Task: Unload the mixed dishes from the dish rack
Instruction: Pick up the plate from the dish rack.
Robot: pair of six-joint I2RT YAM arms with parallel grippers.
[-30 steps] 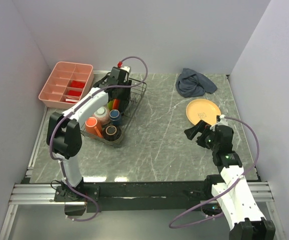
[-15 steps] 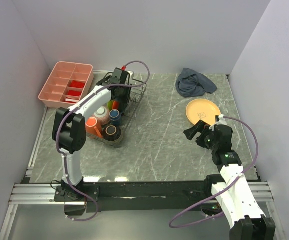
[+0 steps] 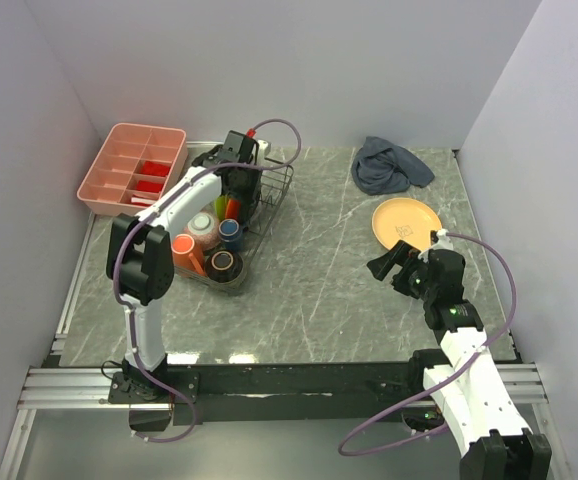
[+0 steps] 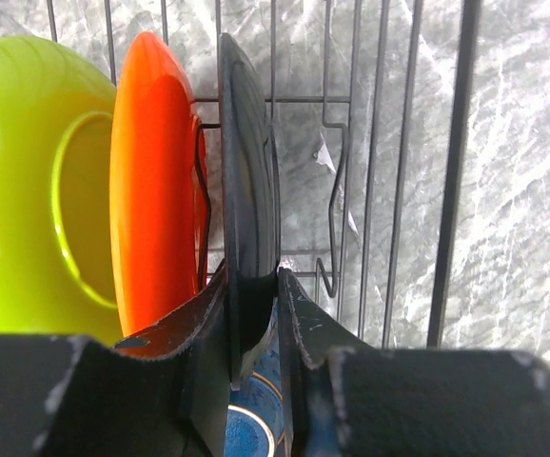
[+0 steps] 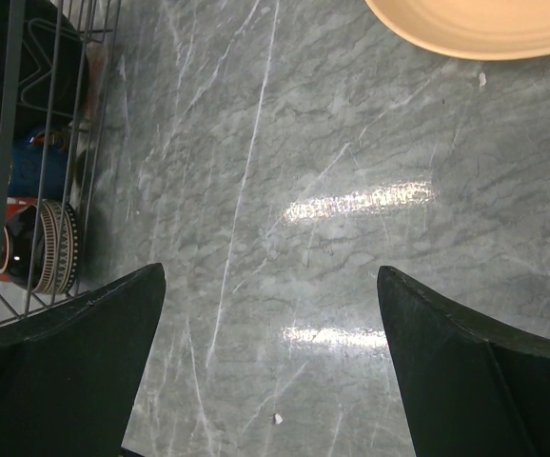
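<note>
From overhead: shows a grey veined tabletop (image 3: 309,270) boxed in by plain white walls. Carries a pink compartment tray (image 3: 134,168) at the far left, the black wire dish rack (image 3: 281,190) just beside it, a blue-grey cloth (image 3: 389,165) at the far right, and a tan-yellow plate (image 3: 406,220) lying flat near that cloth. Locates the left gripper (image 3: 237,160) down inside the rack's far end, beyond an orange mug (image 3: 183,248), a pinkish bowl (image 3: 202,228), a dark blue cup (image 3: 231,232) and a dark brown bowl (image 3: 223,264). Locates the right gripper (image 3: 387,265) over bare surface on the near side of the tan-yellow plate, well apart from the rack.

At the left wrist: shows both fingers (image 4: 208,328) pressed against opposite faces of a dark plate (image 4: 246,171), clamped on its near rim. Shows that plate upright between rack wires, an orange plate (image 4: 151,181) just beside it, then a lime green bowl (image 4: 28,190).

At the right wrist: shows jaws spread wide, holding and touching nothing, veined surface between them. Puts the tan-yellow plate at the upper right edge and the rack at the left edge.
</note>
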